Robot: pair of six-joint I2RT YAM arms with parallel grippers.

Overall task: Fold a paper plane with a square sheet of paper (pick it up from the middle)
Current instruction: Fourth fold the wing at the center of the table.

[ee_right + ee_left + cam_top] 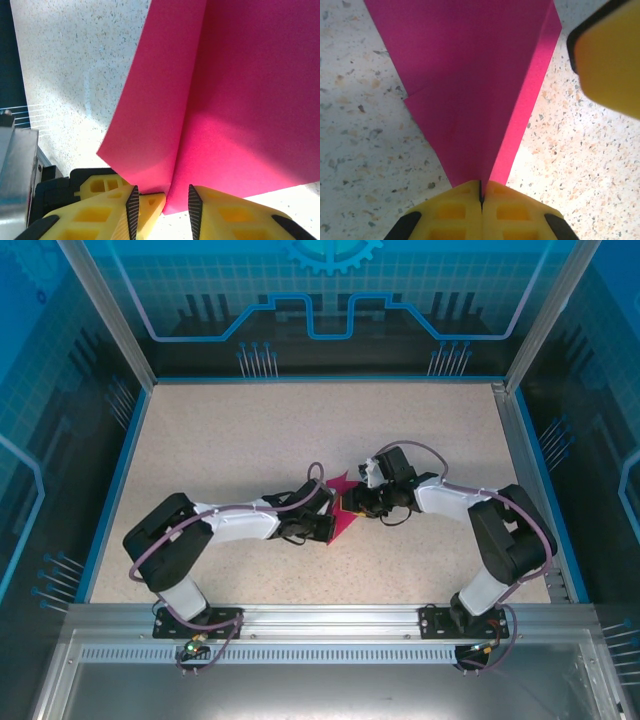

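Speckled beige tabletop inside a blue-panelled enclosure: at centre, the left gripper pinches shut on the narrow end of the magenta paper plane, lying between both arms, while the right gripper, jaws apart, straddles a raised fold at its opposite side.

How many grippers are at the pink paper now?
2. The left gripper is shut on the narrow tip of the paper plane; the right gripper stands with jaws apart around its folded edge. None seems hidden.
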